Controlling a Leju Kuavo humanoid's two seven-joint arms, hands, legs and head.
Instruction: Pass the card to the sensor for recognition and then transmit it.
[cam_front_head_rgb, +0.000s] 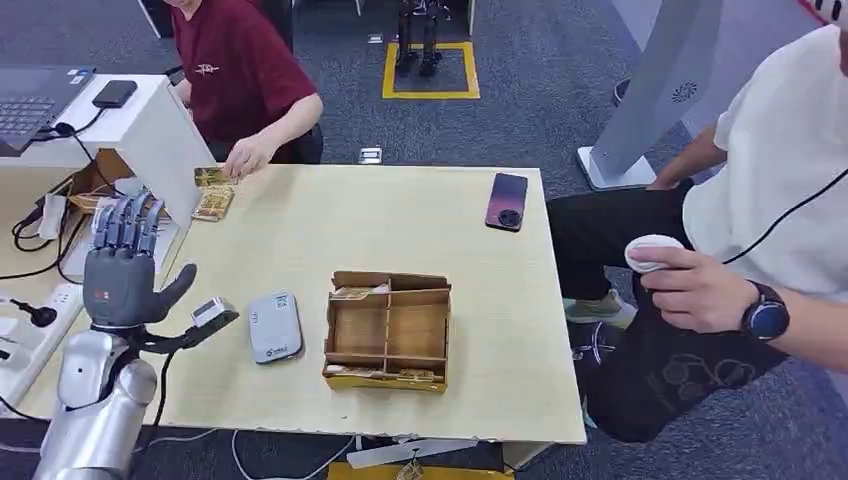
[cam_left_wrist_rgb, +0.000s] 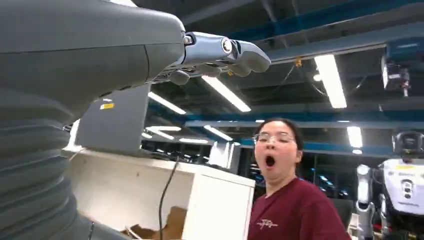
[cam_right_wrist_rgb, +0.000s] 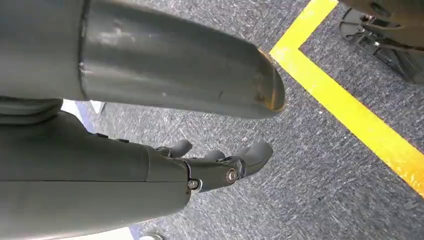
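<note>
One empty left hand (cam_front_head_rgb: 118, 275), fingers spread, raised near person's card (cam_front_head_rgb: 211, 177) (handover pending); misjudged pinch risks dropping it short of card reader (cam_front_head_rgb: 274, 326).

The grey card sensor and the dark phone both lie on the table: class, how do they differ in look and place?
The grey rounded card sensor is pale, while the dark glossy phone is purple-black with a camera ring. The sensor lies near the robot's raised left hand, beside the wooden divided box; the phone lies at the far edge of the pale wooden table. Both lie flat.
</note>
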